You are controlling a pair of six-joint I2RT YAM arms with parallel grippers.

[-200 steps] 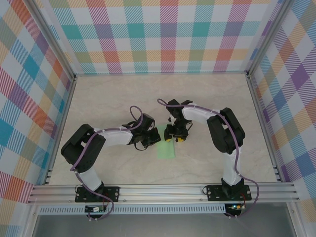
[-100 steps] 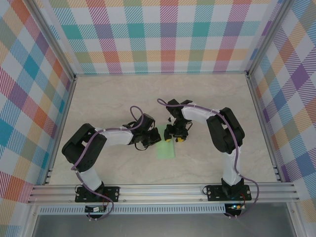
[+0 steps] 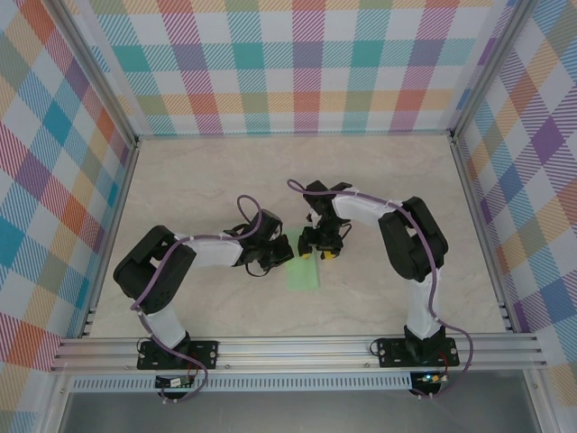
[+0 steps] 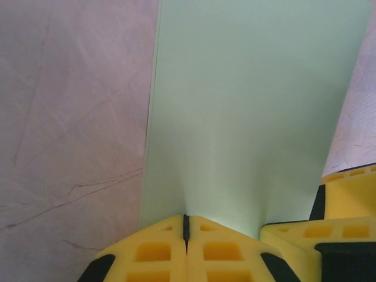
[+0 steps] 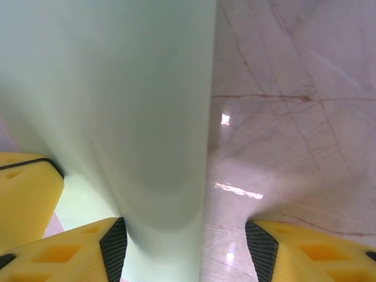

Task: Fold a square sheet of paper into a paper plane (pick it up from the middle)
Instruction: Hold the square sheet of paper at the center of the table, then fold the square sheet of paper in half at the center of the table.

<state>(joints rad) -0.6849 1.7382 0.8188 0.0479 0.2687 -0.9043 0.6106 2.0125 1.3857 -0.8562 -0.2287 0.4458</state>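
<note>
The left claw [image 4: 186, 230] is pressing on the nine-o'clock edge of the square sheet of paper [image 4: 247, 117], lying twelve-to-six, with the spread right claw [image 5: 186, 235] straddling its three-o'clock edge.

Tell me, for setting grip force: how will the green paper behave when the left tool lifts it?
Probably floppy, though the green paper lies smooth where the left tool presses on it. Likely light and easily creased: the thin sheet bows above the table.

Left claw [image 3: 277, 253], right claw [image 3: 315, 251] close together halfway along pale green paper [image 3: 303, 275], mid-table [image 3: 198, 180].
</note>
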